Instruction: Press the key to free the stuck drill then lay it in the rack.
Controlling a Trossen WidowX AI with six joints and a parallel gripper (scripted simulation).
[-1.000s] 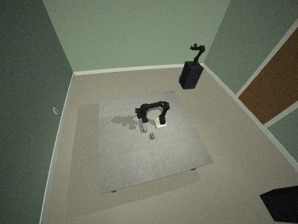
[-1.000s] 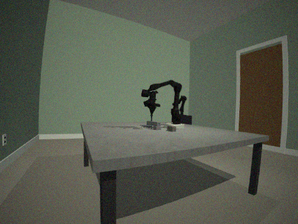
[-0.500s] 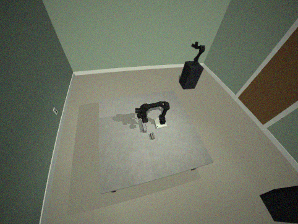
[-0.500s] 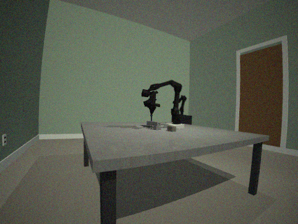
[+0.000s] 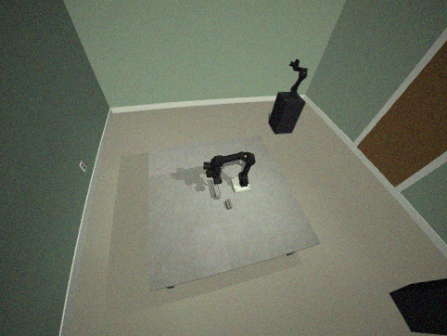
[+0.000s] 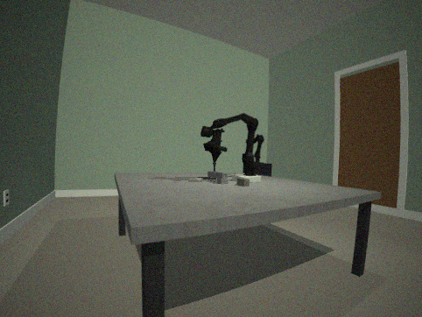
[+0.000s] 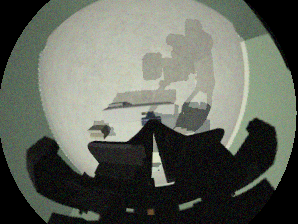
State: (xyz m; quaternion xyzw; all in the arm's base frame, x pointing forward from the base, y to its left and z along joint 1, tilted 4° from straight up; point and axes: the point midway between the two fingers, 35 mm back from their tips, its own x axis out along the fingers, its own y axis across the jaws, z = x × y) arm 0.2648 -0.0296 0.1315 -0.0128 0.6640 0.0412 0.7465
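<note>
A long pale grey block stands on the table under the arm's wrist. A small dark blue part shows at this block, right at my fingertips in the wrist view; I cannot tell whether it is the key or the drill. My gripper is shut with nothing between its fingers, pointing straight down at the block. Whether the tips touch it is hidden. A small grey-brown block, perhaps the rack, sits apart from the long one. No drill can be made out.
The arm stands on a white base plate beside the long block. The grey table carries all of this. A second arm on a dark pedestal stands beyond the table.
</note>
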